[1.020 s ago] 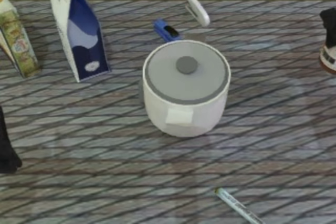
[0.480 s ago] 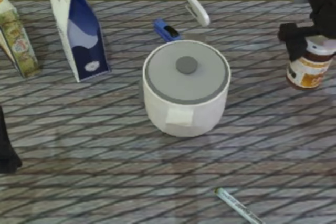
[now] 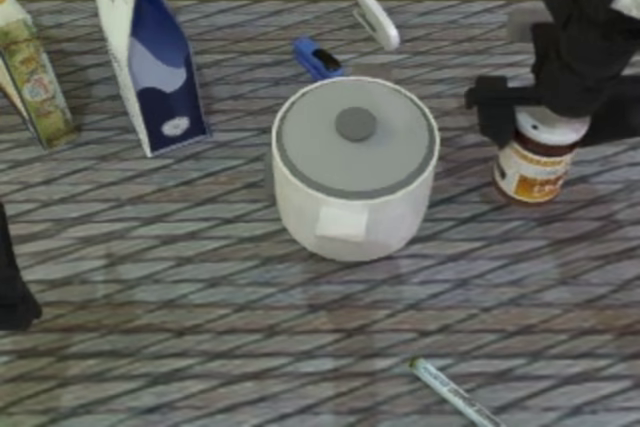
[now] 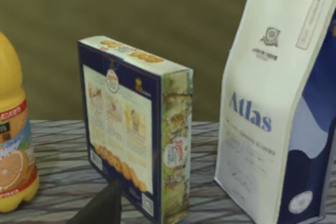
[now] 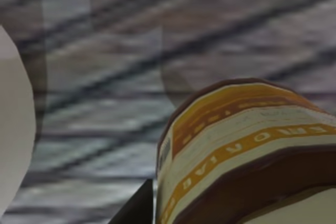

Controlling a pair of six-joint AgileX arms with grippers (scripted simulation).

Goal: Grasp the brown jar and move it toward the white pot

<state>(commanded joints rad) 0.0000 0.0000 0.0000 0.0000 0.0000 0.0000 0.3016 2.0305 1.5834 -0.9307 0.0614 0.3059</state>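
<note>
A cereal box stands between an orange juice bottle and an Atlas bag.

Right arm: reaching in from far right, black hand clamped at both sides. Left arm: parked, left edge.

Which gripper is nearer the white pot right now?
Right. The right gripper holds the brown jar just off the white pot on its right; the left gripper sits parked at the table's far left edge.
</note>
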